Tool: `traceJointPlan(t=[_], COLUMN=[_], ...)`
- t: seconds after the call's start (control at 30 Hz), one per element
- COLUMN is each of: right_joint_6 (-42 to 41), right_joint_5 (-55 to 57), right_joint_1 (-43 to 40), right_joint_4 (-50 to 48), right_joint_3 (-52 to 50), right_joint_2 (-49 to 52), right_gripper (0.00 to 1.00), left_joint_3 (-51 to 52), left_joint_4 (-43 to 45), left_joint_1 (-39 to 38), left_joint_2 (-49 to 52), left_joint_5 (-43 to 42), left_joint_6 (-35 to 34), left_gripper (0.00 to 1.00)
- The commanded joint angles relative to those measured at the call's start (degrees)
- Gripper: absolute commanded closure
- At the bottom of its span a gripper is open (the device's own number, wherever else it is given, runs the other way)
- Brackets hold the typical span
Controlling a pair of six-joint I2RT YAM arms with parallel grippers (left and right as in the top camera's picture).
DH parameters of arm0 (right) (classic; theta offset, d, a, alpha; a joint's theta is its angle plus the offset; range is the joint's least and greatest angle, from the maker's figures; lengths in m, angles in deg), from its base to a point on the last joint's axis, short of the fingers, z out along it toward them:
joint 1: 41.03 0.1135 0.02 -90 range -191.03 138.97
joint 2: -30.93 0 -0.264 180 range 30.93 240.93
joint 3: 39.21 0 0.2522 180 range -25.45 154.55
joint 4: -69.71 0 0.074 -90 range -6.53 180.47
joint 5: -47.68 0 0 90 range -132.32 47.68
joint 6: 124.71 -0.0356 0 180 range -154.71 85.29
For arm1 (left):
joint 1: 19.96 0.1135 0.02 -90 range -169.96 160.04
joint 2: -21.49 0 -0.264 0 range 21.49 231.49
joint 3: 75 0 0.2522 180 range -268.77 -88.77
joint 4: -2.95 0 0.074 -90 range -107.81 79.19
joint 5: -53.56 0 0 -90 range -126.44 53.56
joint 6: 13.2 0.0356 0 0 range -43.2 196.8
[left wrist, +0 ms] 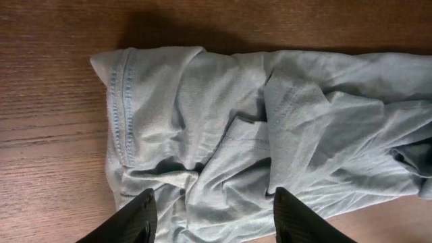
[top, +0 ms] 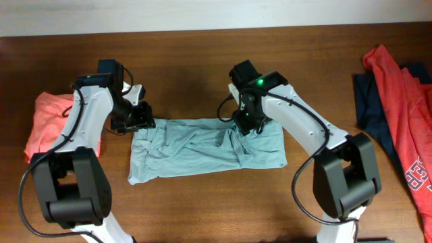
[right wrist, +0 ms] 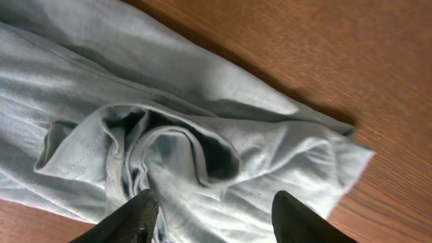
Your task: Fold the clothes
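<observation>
**Step in hand.** The grey-blue T-shirt (top: 206, 150) lies at the middle of the bench (top: 202, 209) as a long, wrinkled band. It appears partly doubled over but is not yet a flat, squared fold. Judged from this, the work is mid-fold: the cloth is gathered and the grasp for the next fold has not been taken.

**Gripper state.**
- The left gripper (top: 138, 116) hangs over the shirt's left end. Its fingers (left wrist: 145, 217) are spread wide with nothing between them.
- The right gripper (top: 244, 125) hangs over the shirt's far edge, right of its middle. It is likewise spread and empty, above a bunched pocket of cloth (right wrist: 169, 152).

**Next move.** Each gripper probably has to descend and pinch an edge. At the left end the stitched hem (left wrist: 121, 101) is the clean line to take. The right side offers only loose ridges, so a pinch there risks catching a single layer or several layers unevenly. Smoothing the bunch first would likely give a truer fold.

**Edges and room.**
- The shirt's near long edge and its right corner (right wrist: 358, 152) lie flat on bare wood.
- Open bench lies on the near side of the shirt and beyond its right end, which gives room to drag or fold.
- A coral-orange shirt (top: 47, 121) lies beyond the left end, beside the left arm, so there is less room to move on that side.
- A red shirt (top: 405, 115) and a navy shirt (top: 368, 101) lie well apart to the right.
</observation>
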Motion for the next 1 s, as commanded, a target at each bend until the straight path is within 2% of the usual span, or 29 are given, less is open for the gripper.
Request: traceJointPlan(t=[0.0, 0.53, 0.67, 0.77, 0.9, 0.93, 0.97], right_joint_6=[0.57, 0.57, 0.57, 0.57, 0.61, 0.61, 0.61], right_joint_5=[-1.25, -1.31, -1.51, -1.55, -1.03, -0.22, 1.14], right_joint_1=[-0.09, -0.07, -0.07, -0.07, -0.07, -0.07, -0.07], right_joint_4=[-0.46, -2.27, -3.56, -4.42, -5.49, -6.14, -6.73], right_joint_3=[-0.63, -2.16, -3.3, -4.26, -4.61, -4.52, -4.24], right_joint_2=[1.66, 1.97, 2.16, 2.21, 2.25, 2.23, 2.23], right_gripper=[0.41, 0.42, 0.48, 0.6, 0.91, 0.96, 0.96], left_joint_3=[0.37, 0.37, 0.37, 0.37, 0.37, 0.37, 0.37], left_joint_4=[-0.07, -0.04, -0.07, -0.07, -0.07, -0.07, -0.07], left_joint_1=[0.13, 0.13, 0.13, 0.13, 0.13, 0.13, 0.13], left_joint_2=[0.17, 0.17, 0.17, 0.17, 0.17, 0.17, 0.17], left_joint_5=[-0.17, -0.17, -0.17, -0.17, -0.17, -0.17, -0.17], left_joint_6=[0.87, 0.87, 0.87, 0.87, 0.87, 0.87, 0.87], left_gripper=[0.45, 0.45, 0.45, 0.45, 0.44, 0.45, 0.45])
